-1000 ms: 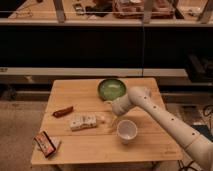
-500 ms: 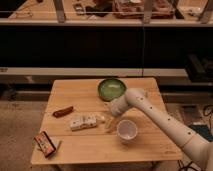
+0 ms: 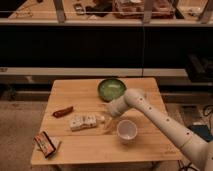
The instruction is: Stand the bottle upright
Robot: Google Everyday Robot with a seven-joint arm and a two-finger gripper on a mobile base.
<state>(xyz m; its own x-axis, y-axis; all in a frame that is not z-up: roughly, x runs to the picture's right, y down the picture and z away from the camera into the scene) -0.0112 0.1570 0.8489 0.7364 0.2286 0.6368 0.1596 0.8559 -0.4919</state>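
Trouble could start close in: the white cup (image 3: 127, 131) stands toward the table's (image 3: 85, 150) near edge, just beside the gripper (image 3: 107, 121), and a wide swing of the arm could knock it over. The bottle (image 3: 83, 121) lies on its side near the table's middle, cap toward the gripper, which sits low at that end; it is spread, not pinching, and a hold on the small cap alone might slip and send the bottle rolling. Farther back, the green bowl (image 3: 111, 89) by the far edge could be bumped on the lift.
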